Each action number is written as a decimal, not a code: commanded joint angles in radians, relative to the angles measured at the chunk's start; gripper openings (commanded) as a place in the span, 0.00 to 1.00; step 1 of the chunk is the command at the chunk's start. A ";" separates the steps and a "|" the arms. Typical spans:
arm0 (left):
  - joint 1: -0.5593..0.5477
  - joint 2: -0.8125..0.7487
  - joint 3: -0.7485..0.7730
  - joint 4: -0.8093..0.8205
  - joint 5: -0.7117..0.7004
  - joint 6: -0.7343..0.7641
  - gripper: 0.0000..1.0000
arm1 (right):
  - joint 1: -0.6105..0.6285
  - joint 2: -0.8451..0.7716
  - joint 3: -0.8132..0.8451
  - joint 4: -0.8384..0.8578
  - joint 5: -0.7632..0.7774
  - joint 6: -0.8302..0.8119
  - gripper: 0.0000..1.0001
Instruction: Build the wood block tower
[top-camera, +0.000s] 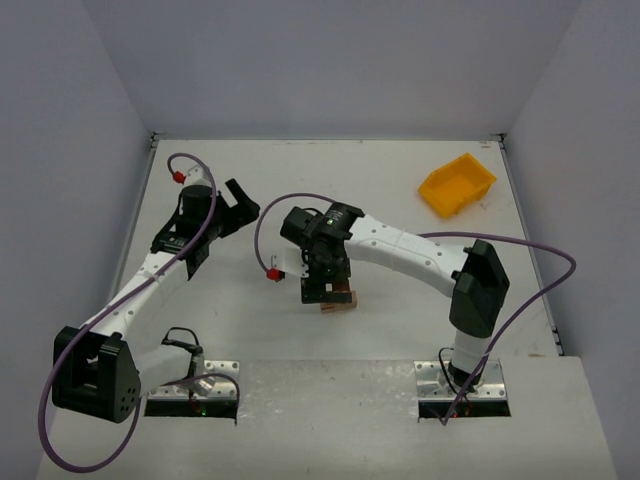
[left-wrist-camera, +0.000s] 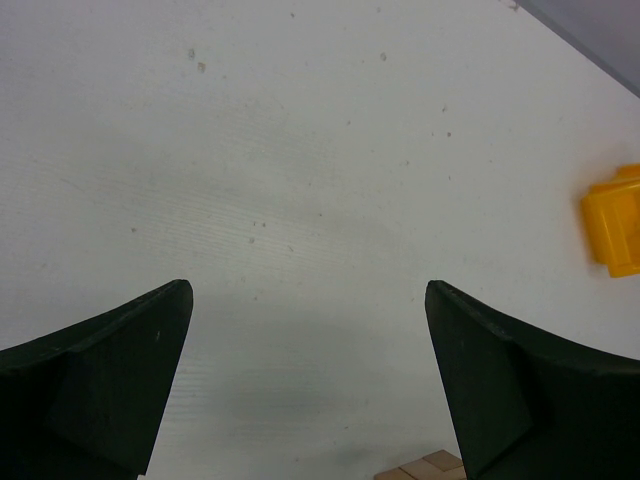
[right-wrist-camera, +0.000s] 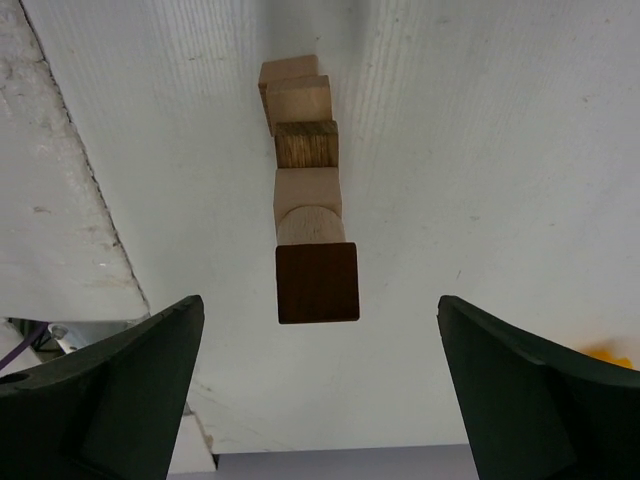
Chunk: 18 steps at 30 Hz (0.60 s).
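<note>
The wood block tower (top-camera: 338, 299) stands at the table's middle, mostly hidden under my right gripper (top-camera: 326, 288). From above in the right wrist view, a dark reddish-brown block (right-wrist-camera: 317, 282) tops the stack, with a pale round piece (right-wrist-camera: 308, 222) and tan blocks (right-wrist-camera: 300, 100) below it. My right gripper (right-wrist-camera: 320, 300) hangs open directly over the tower, its fingers wide apart on either side and touching nothing. My left gripper (top-camera: 243, 205) is open and empty at the left, away from the tower. In the left wrist view, the left gripper (left-wrist-camera: 305, 290) is over bare table, with tan blocks (left-wrist-camera: 425, 468) at the bottom edge.
A yellow plastic bin (top-camera: 456, 184) sits at the back right, also showing as the yellow bin (left-wrist-camera: 615, 220) in the left wrist view. Grey walls enclose the white table (top-camera: 400, 160) on three sides. Purple cables loop off both arms.
</note>
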 joint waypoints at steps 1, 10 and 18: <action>0.007 -0.012 0.014 0.032 -0.003 0.015 1.00 | 0.001 -0.080 0.072 0.003 -0.025 0.008 0.99; 0.014 -0.052 0.013 0.029 -0.009 0.021 1.00 | -0.187 -0.244 0.136 0.181 -0.069 0.117 0.99; 0.027 -0.016 0.044 0.040 -0.014 0.015 1.00 | -0.636 -0.366 -0.065 0.508 -0.202 0.592 0.99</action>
